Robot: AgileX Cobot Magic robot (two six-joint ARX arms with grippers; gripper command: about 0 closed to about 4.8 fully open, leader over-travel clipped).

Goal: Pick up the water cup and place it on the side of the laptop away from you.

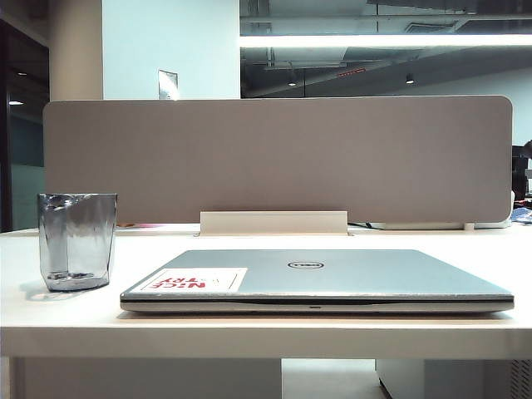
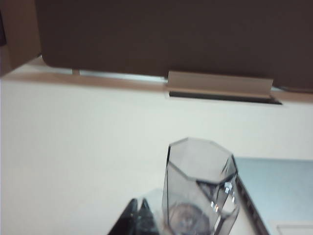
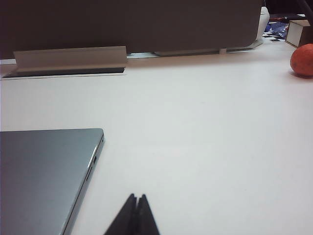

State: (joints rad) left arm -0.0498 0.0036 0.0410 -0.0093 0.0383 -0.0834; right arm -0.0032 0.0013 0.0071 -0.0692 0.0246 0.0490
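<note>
Jaws on both grippers were pressed together, empty: left gripper (image 2: 138,215) just beside the water cup (image 2: 200,188), right gripper (image 3: 134,215) near the laptop (image 3: 44,171). Cup stood upright on the tabletop (image 1: 249,332), left of the closed laptop.

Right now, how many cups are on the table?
1. The water cup stands upright on the white table, just left of the closed laptop in the exterior view. No other cup shows in any view.
</note>
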